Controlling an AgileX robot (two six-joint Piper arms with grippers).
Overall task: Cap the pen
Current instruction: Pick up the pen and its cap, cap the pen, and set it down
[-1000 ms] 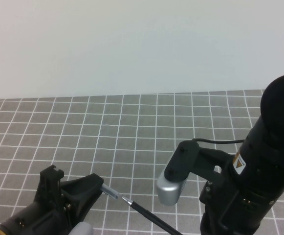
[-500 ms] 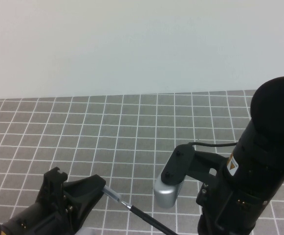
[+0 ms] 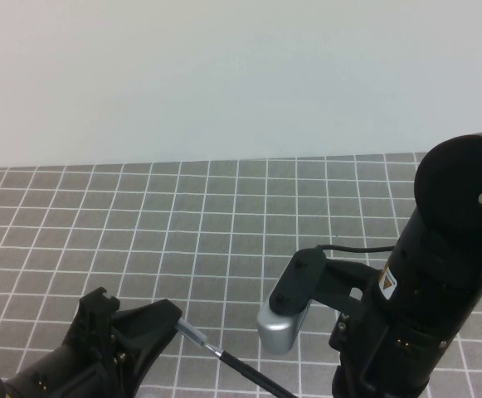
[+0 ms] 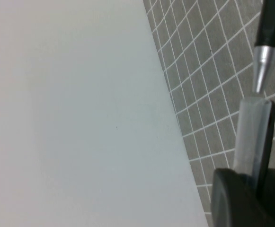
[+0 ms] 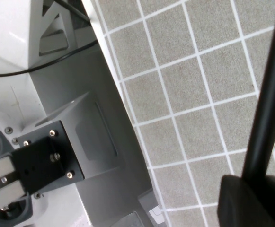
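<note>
My left gripper (image 3: 172, 318) sits at the near left of the table, shut on a translucent grey pen cap (image 3: 192, 332) that sticks out toward the right. In the left wrist view the cap (image 4: 253, 137) stands out of the dark fingers (image 4: 236, 198), and the pen's silver tip (image 4: 262, 66) meets its open mouth. The black pen (image 3: 249, 375) runs from there to the bottom edge of the high view. My right gripper (image 5: 258, 189) is shut on the pen's barrel (image 5: 270, 104); it is hidden below the high view's edge.
The grey checked mat (image 3: 224, 224) covers the table up to a plain pale wall. The right arm's bulky black link (image 3: 448, 274) and grey wrist camera (image 3: 278, 330) fill the near right. The robot's base (image 5: 75, 137) shows past the mat's edge.
Both grippers have drifted slightly toward the near edge, and the right arm has leaned left. Cap and pen tip stay lined up, with the tip at the cap's mouth.
</note>
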